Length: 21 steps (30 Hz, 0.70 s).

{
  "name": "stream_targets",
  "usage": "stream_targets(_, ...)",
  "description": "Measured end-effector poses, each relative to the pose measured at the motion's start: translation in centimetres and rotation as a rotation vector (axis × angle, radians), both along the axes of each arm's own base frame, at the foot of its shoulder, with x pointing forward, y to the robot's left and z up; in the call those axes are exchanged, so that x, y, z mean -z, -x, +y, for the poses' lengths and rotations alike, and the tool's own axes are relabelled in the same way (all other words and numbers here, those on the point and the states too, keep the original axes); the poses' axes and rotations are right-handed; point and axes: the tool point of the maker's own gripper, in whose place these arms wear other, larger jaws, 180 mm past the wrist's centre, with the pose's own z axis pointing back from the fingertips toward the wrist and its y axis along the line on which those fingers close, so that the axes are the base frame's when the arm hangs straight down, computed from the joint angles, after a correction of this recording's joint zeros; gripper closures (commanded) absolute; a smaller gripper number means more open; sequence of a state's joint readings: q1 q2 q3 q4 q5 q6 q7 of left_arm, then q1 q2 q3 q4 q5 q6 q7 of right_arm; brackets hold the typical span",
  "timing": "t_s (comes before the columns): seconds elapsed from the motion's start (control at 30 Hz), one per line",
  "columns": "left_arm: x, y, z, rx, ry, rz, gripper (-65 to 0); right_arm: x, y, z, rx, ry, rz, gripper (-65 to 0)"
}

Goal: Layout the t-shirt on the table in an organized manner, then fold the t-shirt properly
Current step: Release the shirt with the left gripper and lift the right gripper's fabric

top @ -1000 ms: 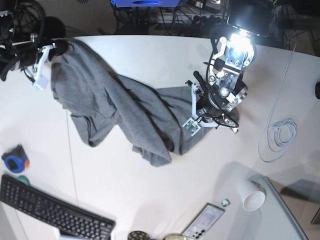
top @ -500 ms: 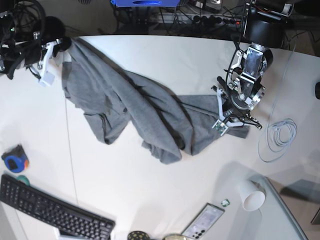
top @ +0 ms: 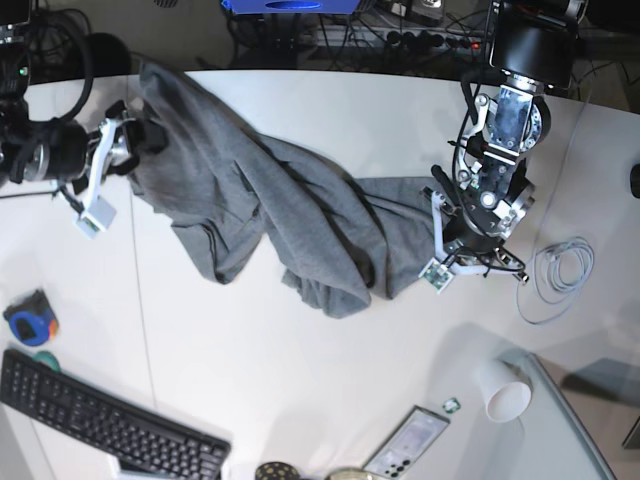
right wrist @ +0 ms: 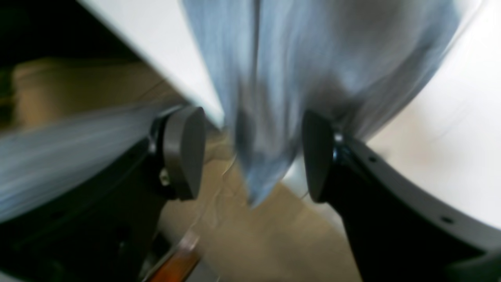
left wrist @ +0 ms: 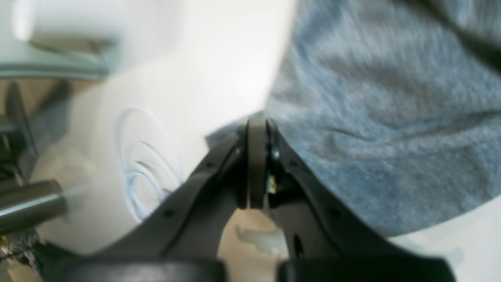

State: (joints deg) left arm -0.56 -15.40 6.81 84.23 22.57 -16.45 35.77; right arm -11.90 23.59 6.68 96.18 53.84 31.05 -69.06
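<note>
While the t-shirt (top: pixel 270 215) lies crumpled across the white desk (top: pixel 300 360), one edge of it is pinched in the left end effector (left wrist: pixel 257 129), whose jaws are pressed together with grey cloth caught between them; in the left wrist view the fabric spreads up and to the right of that end effector, and a coiled pale cable (left wrist: pixel 137 172) is seen on the desk to its left. The right end effector (right wrist: pixel 250 152) is held with its jaws well apart, and a blurred fold of the t-shirt (right wrist: pixel 274 98) hangs between the two pads (right wrist: pixel 184 150) without being clamped; whether the cloth touches either pad cannot be told from the blur. In the base view the garment is stretched between the two end effectors, bunched into diagonal folds in the middle, with its far corner draped at the desk's edge beside the right end effector (top: pixel 135 140). A black keyboard (top: pixel 105 420), a paper cup (top: pixel 503 390) and a phone (top: pixel 408 442) are seen well apart from both end effectors, near the desk's front.
</note>
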Motion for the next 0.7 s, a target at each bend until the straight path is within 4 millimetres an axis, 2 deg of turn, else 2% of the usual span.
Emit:
stream_targets(0.07, -0.6, 0.6, 2.0, -0.06, -0.007, -0.012, 0.0, 0.1, -1.9, -0.3, -0.031, 0.078, -0.049, -37.2)
stream_targets(0.13, -0.5, 1.5, 4.3, -0.12, -0.021, -0.003, 0.0, 0.5, -3.2, 0.7, -0.085, 0.117, -0.079, -37.2)
stream_targets(0.2, -0.5, 2.1, 5.4, -0.151, -0.026, 0.001, 0.0, 1.3, -3.9, 2.3, -0.117, 0.127, -0.089, -37.1)
stream_targets(0.27, -0.2, 2.7, 5.8, -0.152, -0.014, 0.022, 0.0, 2.5, -4.6, 3.1, -0.127, 0.165, -0.096, -36.9)
stream_targets(0.37, 0.2, 3.6, 6.3, -0.149, 0.015, 0.012, 0.0, 4.2, -5.4, 2.4, -0.131, 0.28, -0.11, -36.9)
stream_targets(0.47, 0.5, 4.9, 7.9, -0.188, 0.008, 0.019, 0.0, 5.2, -5.9, 2.1, -0.133, 0.361, -0.134, -36.9)
stream_targets(0.6, 0.4, 5.5, 9.1, -0.222, 0.004, 0.017, 0.0, 5.6, -6.2, 2.1, -0.146, 0.431, -0.161, -36.9)
stream_targets(0.7, 0.3, 5.7, 9.8, -0.241, 0.002, 0.016, 0.0, 5.8, -6.4, 1.3, -0.146, 0.467, -0.166, -36.9)
